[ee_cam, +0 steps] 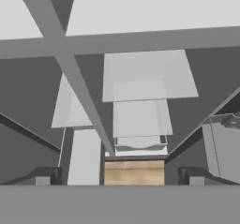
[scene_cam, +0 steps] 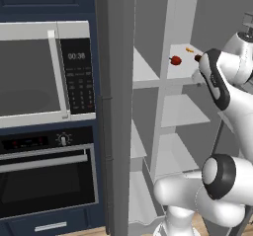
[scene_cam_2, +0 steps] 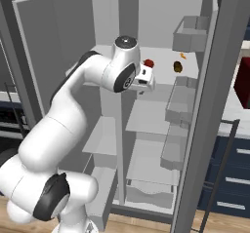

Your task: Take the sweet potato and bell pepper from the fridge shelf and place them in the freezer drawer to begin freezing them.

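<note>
Item: open refrigerator compartment, pale grey interior, with the uppermost flat grey-white fridge shelf carrying two task pieces. Small glossy red bell pepper with dark stem, resting toward the middle of that shelf; also seen from the left base view. Small dark reddish-brown oblong sweet potato, lying just to the right of the pepper, apart from it; a tiny bright orange sliver sits behind it. Long light grey pull-out freezer drawer, at the bottom of the cabinet, seen from above in the hand view with plain walls. White arm's pincer: released, fingertips spread wide, grasping nothing, pointed downward past the lower shelves. Wrist sits at the front edge of the top shelf, close beside the pepper. Condition note: neither vegetable collected yet. Risks, as judged: the bulky wrist could nudge the pepper so it rolls off the shelf edge; a rounded glossy skin may slip from the fingertips; reaching in could strike the shelf lip.
</note>
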